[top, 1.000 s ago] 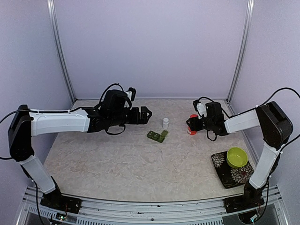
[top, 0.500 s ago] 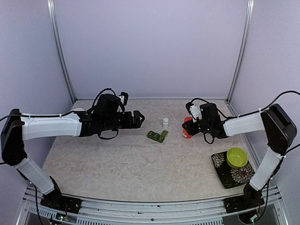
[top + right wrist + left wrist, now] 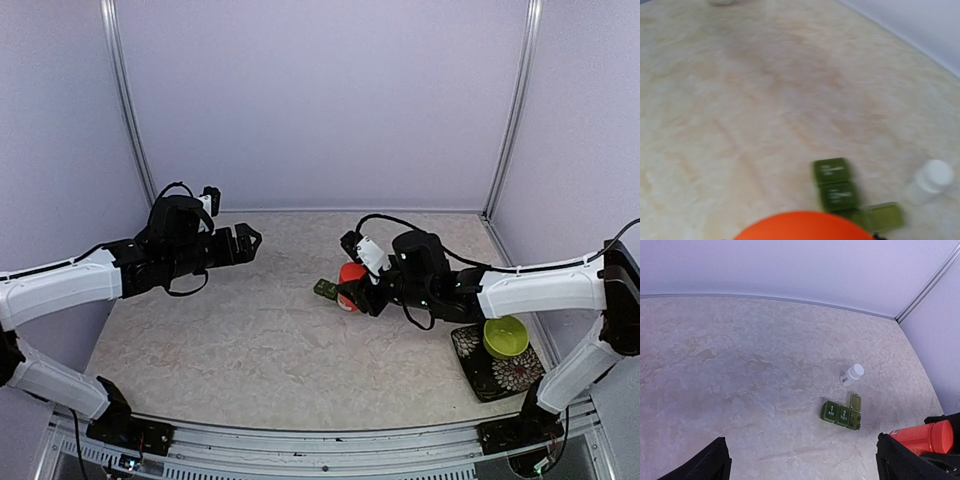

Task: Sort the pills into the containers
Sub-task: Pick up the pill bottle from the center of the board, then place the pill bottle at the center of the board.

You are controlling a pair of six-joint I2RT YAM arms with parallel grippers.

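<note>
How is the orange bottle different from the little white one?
The orange bottle is bigger than the white bottle. The orange bottle is held upright in the right gripper; the white bottle stands free on the table. Both are capped and near the green pill box.

Red-orange bottle (image 3: 805,226) between the right gripper's (image 3: 352,292) jaws cut off by the lower edge, pill box (image 3: 837,192) ahead of them blurred, lettering unreadable, white vial (image 3: 931,181) smeared
</note>
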